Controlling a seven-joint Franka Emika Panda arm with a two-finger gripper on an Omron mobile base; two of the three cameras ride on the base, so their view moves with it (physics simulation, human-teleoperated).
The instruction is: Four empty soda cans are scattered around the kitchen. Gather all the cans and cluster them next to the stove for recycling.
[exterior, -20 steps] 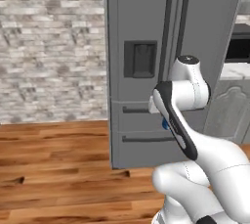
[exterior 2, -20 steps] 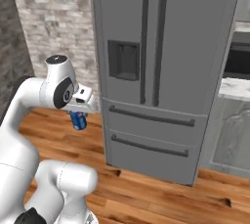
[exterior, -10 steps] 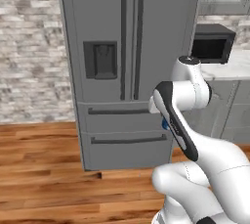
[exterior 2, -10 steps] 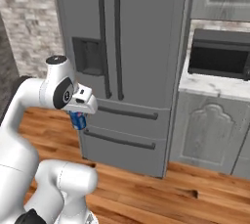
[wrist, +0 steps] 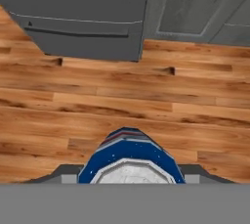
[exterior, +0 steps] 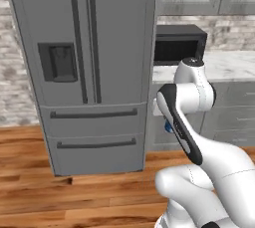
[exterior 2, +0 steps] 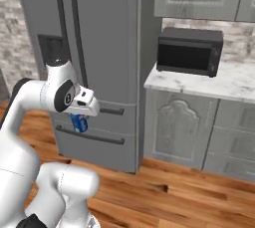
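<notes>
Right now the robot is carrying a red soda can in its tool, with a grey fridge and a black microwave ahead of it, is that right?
Not quite: the soda can is blue, not red. The right base view shows it hanging under the tool, and the hand view shows its blue body and silvery top. The rest holds: a grey fridge and a black microwave stand ahead.

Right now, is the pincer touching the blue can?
Touching. In the hand view the blue can sits clamped between the pincer fingertips; the right base view shows it hanging off the floor.
</notes>
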